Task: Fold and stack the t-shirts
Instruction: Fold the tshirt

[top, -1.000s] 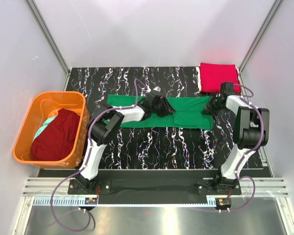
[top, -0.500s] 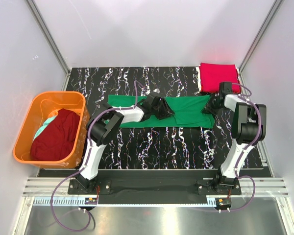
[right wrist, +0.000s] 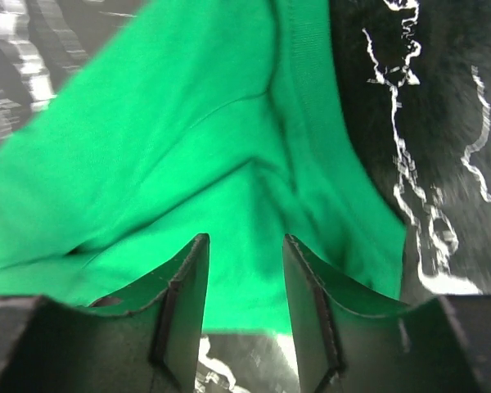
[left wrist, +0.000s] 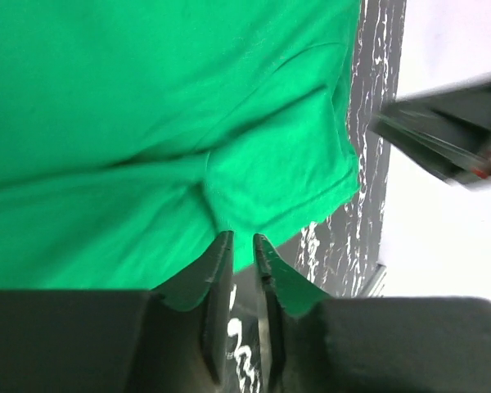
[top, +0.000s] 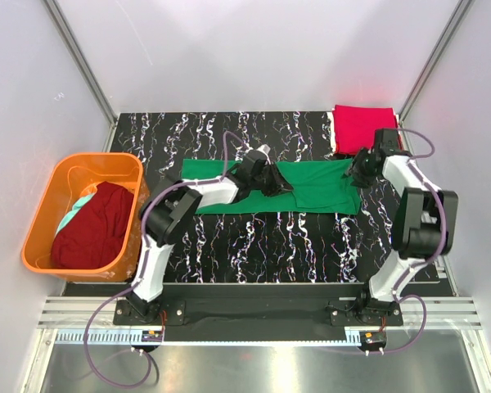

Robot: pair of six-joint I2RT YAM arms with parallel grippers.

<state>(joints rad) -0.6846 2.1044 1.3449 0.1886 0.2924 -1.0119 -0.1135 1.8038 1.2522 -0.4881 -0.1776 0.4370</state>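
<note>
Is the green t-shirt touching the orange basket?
Apart. The top view shows a strip of bare black table between the green t-shirt and the orange basket.

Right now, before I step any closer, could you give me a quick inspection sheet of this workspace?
Surface: black marbled table, flat.
Job's things: green t-shirt spread mid-table; red t-shirt folded at the far right corner; maroon t-shirt and teal garment in the orange basket.
Clutter: nothing seen.
Pincers: left pincer nearly closed at the green shirt's edge, grip unclear; right pincer open over its right end.
Cables: purple cables loop by the arm bases.
Surroundings: white walls.
</note>
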